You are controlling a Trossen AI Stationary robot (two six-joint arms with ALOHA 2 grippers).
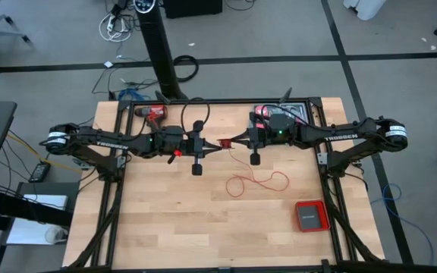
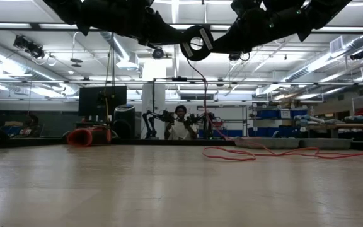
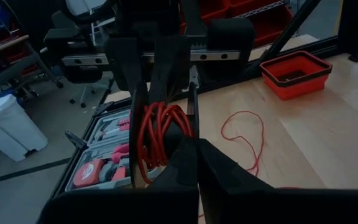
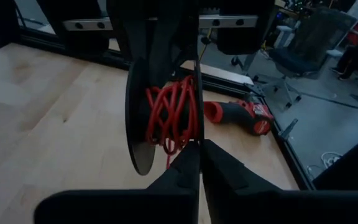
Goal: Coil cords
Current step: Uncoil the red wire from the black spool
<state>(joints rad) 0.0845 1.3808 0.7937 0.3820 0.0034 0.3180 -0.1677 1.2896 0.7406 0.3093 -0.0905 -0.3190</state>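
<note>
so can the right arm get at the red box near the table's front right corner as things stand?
Probably not yet. The way to the red box looks free, bare wood around it, but the right pincer is shut on the red cord bundle mid-air, facing the left pincer; it would need to let go first.

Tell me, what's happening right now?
Both grippers, left and right, shut on the red cord mid-air. Loose tail trails on table. Nothing in the way.

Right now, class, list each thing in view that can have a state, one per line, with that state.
red cord: partly wound into a bundle held between the two grippers, the rest trailing loose on the table.
left gripper: shut on the bundle.
right gripper: shut on the bundle.
red box: lying open on the table.
power drill: lying on its side, untouched.
</note>
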